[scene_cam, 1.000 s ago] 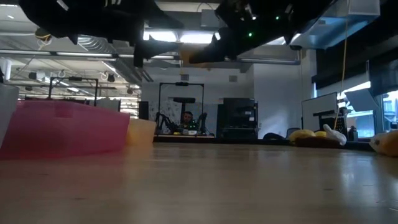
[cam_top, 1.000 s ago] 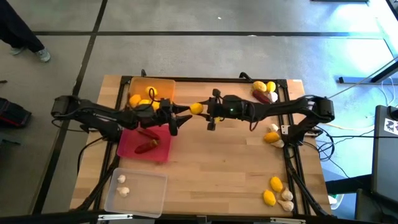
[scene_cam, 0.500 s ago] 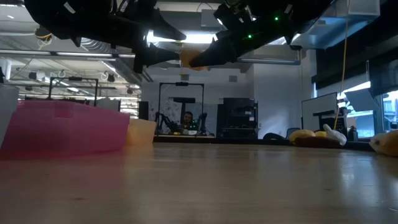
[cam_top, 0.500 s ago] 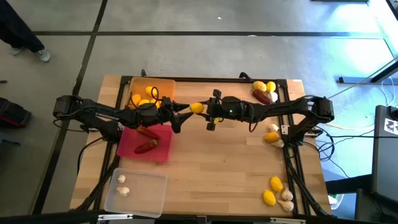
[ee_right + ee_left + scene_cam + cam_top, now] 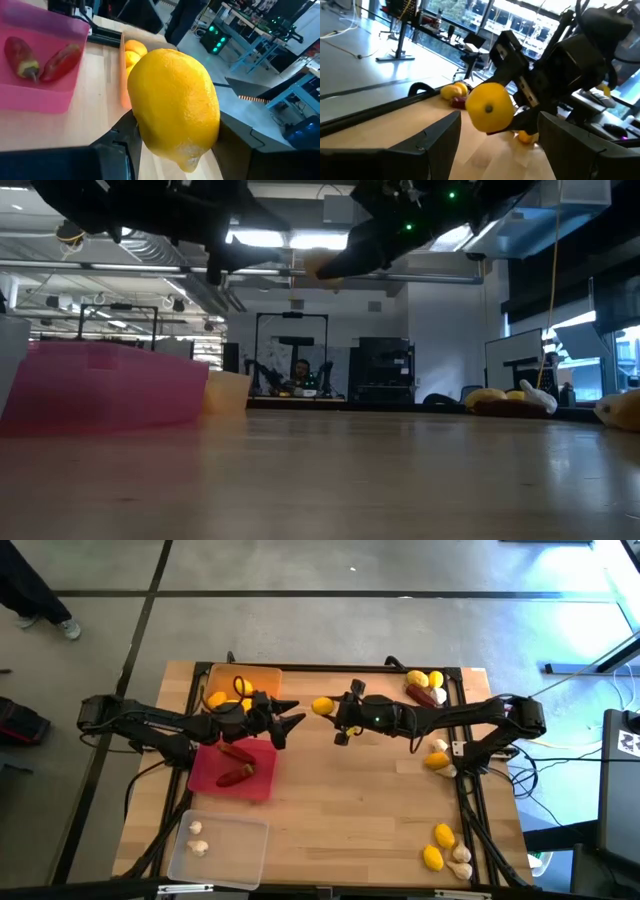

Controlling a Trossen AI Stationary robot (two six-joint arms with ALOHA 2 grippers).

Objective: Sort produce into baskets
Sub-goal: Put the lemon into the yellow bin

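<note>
Light wooden table (image 5: 330,810) is bare across its middle and front, with three trays along its left side: translucent orange tray (image 5: 262,677), red-pink tray (image 5: 262,772) holding two dark red peppers (image 5: 236,764), clear tray (image 5: 240,845) with white garlic bulbs (image 5: 198,838). Right gripper (image 5: 335,709), raised above the table's rear centre, clamps a yellow lemon (image 5: 322,706); left gripper (image 5: 290,724) faces it just apart, fingers spread, over the red-pink tray's corner. Loose lemons, peppers and garlic (image 5: 445,845) crowd the right edge.

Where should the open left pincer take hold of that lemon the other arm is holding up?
Probably around the lemon's fat middle, coming in from the side facing the left pincer. The right pincer clamps the far side, so the near half is bare, as the left wrist view shows. The rounded belly likely seats better between two fingers than the pointed tip.
</note>
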